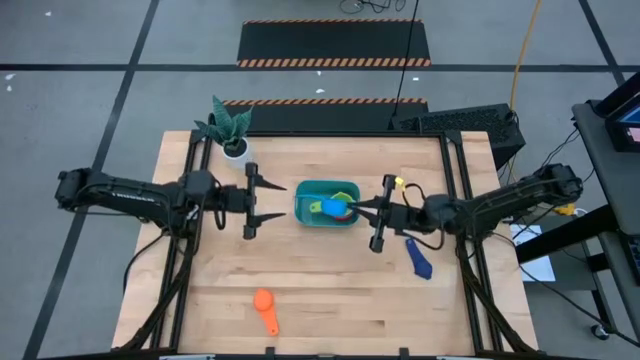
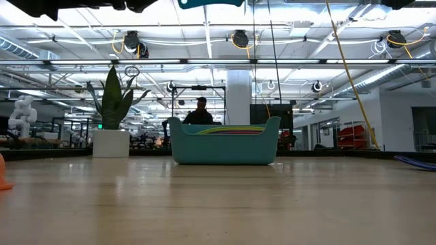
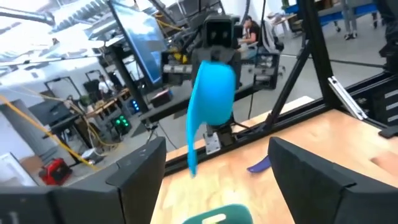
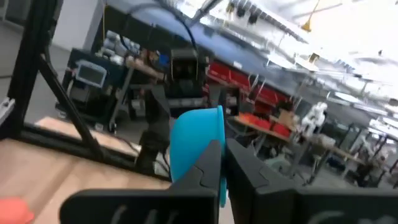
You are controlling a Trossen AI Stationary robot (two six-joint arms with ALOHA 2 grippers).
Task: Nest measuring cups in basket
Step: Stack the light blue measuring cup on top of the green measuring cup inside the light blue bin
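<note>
Above basket (image 1: 305, 214), unlabelled light blue cup (image 4: 196, 146)

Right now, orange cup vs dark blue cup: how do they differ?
The orange cup lies near the table's front edge on the left arm's side; the dark blue cup lies on the right arm's side, close beside that arm. Both sit on the table, outside the basket, ungripped.
</note>
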